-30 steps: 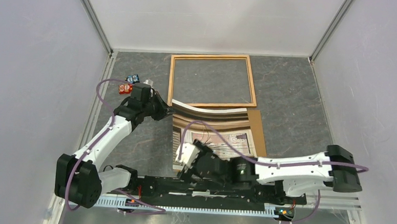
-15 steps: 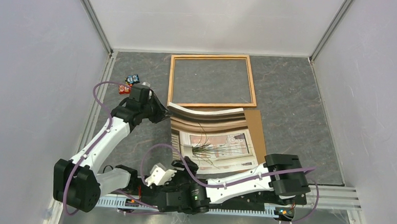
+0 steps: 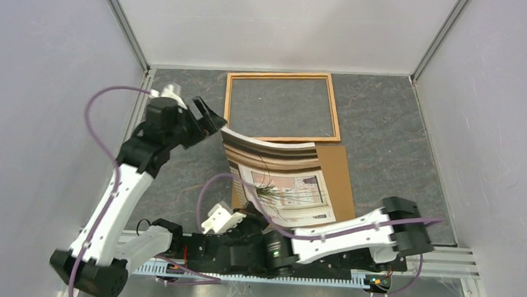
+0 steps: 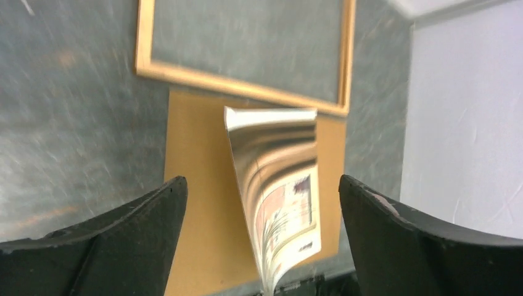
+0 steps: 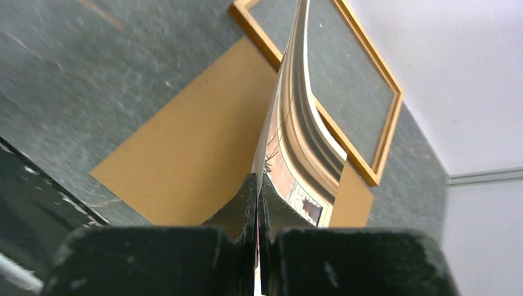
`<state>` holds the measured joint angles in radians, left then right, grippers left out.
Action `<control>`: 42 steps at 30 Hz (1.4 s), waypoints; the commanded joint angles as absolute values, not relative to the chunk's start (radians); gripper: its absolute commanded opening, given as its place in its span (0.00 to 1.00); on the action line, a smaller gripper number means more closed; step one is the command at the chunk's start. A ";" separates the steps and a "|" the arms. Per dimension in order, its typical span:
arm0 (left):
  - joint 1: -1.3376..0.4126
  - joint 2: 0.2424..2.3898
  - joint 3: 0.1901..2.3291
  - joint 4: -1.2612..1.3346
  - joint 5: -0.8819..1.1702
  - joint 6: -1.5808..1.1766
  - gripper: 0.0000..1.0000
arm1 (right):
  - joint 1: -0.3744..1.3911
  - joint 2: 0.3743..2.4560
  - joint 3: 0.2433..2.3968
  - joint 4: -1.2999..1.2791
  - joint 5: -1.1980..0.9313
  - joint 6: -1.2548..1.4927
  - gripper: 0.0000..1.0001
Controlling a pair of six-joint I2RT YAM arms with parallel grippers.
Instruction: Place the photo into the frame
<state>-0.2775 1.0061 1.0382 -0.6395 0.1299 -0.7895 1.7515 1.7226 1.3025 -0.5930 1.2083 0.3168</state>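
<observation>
1. The right gripper (image 5: 257, 185) is closed tight on the near edge of the photo (image 3: 279, 180). The sheet rises from between its fingers and curls away from it, printed face on its right.
2. The left gripper (image 3: 209, 116) is spread wide and holds nothing. The photo's free far edge hangs ahead of it, in line with the gap between its fingers and seemingly not touching either one.
3. The frame (image 3: 282, 74) lies flat beyond the photo, farther from the right gripper than the sheet's far edge. A brown backing board (image 3: 341, 180) lies directly below the photo, just ahead of the right gripper.
4. As I judge it, the step is to carry the sheet forward and lay it square in the opening.
5. Move slowly and keep the pinch at the very edge, since a glossy print creases easily.
6. Let the left gripper close on the free corner first, so the curl is pulled flat before lowering.
</observation>
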 commanded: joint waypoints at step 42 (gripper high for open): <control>-0.282 0.773 1.075 -0.523 -0.118 -0.434 1.00 | 0.347 1.765 0.647 1.143 0.188 0.882 0.00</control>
<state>-0.2775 0.7708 1.0931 -0.5861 -0.1406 -0.4274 0.3466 1.7432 0.6395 0.9752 0.1387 0.8497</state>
